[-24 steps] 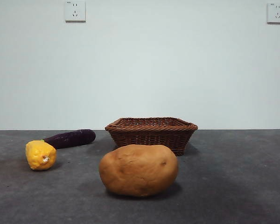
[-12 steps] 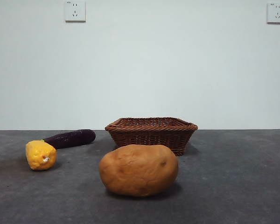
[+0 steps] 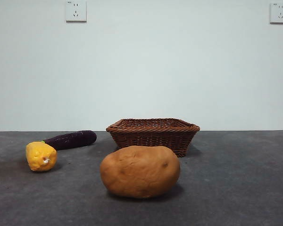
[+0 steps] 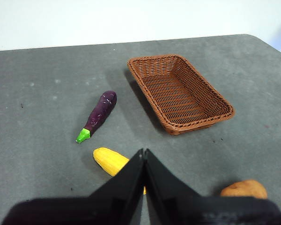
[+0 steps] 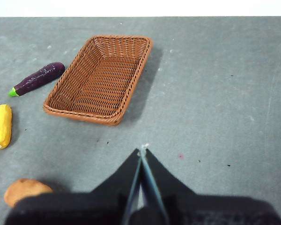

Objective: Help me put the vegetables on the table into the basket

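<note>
Front view: the basket (image 3: 153, 135) stands on the table (image 3: 236, 188), and from this low angle its inside is hidden behind the braided rim. The potato (image 3: 140, 171) lies in front of the basket, nearer the camera, with its top hiding part of the basket's lower front. The yellow vegetable (image 3: 40, 156) sits off to the left of the basket, and the eggplant (image 3: 70, 140) lies just behind it, its tip reaching toward the basket's left wall without touching. No arm shows here.

Left wrist view: the basket (image 4: 180, 93) shows its whole woven floor, and nothing lies in it. The eggplant (image 4: 97, 115) lies beside one long wall of the basket, apart from it, green stem pointing away. The yellow vegetable (image 4: 112, 161) is farther from the basket, partly hidden by the left gripper (image 4: 144, 152), whose jaws are pressed together with nothing between them. The potato (image 4: 244, 189) peeks in at the frame's edge.

Right wrist view: the basket (image 5: 100, 77) is bare inside. The eggplant (image 5: 37, 78), yellow vegetable (image 5: 0, 126) and potato (image 5: 25, 190) all lie outside it on the table. The right gripper (image 5: 143, 150) hangs over bare table, away from the basket, jaws closed and holding nothing.
</note>
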Available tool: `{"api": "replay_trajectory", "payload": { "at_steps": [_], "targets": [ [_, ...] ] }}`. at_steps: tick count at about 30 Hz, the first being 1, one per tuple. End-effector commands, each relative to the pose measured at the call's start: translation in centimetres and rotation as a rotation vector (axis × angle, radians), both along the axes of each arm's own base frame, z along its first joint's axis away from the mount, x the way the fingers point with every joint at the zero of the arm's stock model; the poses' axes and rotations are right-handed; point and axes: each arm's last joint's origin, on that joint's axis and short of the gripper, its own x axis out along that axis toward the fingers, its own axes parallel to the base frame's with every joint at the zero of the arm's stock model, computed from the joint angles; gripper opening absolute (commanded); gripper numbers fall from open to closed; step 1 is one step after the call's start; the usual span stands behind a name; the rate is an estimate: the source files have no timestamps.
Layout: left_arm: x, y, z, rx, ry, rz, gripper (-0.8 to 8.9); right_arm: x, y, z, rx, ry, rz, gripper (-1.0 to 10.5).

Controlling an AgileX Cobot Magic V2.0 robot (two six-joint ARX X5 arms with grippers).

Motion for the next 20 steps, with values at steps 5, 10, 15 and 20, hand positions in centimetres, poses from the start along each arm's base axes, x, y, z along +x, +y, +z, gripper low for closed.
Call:
{"api": "replay_trajectory", "payload": {
  "at_steps": [5, 10, 15, 20],
  "targets": [
    [0.4, -0.1, 0.5, -0.006, -0.012, -0.049, 5.26, 0.0, 0.1, 0.1, 0.013, -0.006, 0.046, 2.4],
    [0.9, -0.1, 0.6, -0.014, -0.006, -0.057, 6.92, 0.0, 0.2, 0.1, 0.035, 0.0, 0.07, 6.4],
    [1.2, -0.1, 0.6, -0.014, 0.006, -0.057, 6.92, 0.2, 0.3, 0.1, 0.044, 0.007, 0.081, 6.3],
    [1.8, 0.0, 0.4, -0.017, 0.026, -0.056, 6.92, 3.2, 0.4, 0.0, 0.109, 0.037, 0.114, 6.3]
  ]
}}
